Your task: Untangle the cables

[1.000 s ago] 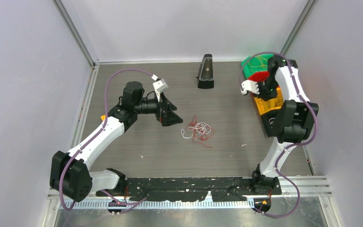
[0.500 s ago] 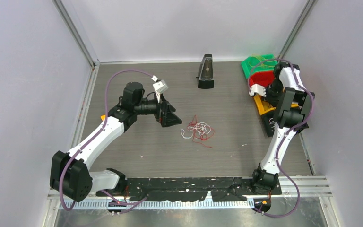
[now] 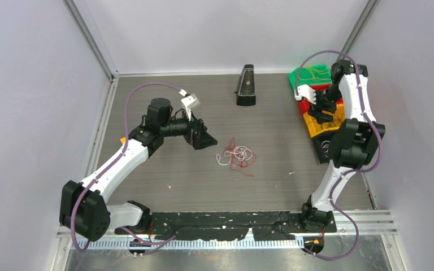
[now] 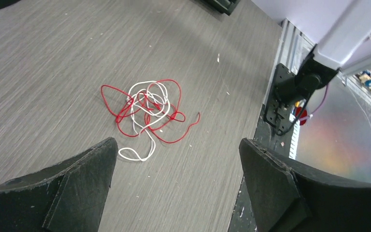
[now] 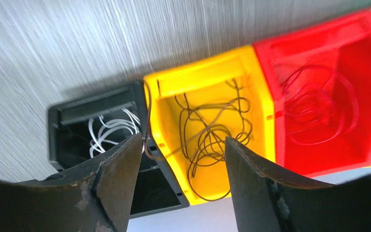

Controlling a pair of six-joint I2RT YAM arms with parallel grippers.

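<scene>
Right gripper (image 5: 181,147) has swung over the yellow bin (image 5: 198,72), far right. Jaws just parted, empty. Dark wire (image 5: 212,130) still trails over the bin's edge, so drop doesn't look done yet. Left gripper (image 4: 176,145) jaws wide apart, beside remaining red-white cables (image 4: 147,108), tangled mid-table (image 3: 164,169).

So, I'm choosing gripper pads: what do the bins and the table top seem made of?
Yellow bin and red bin: likely moulded plastic, glossy, uniform colour. Table top: apparently matte grey wood-grain laminate, fine parallel streaks.
</scene>
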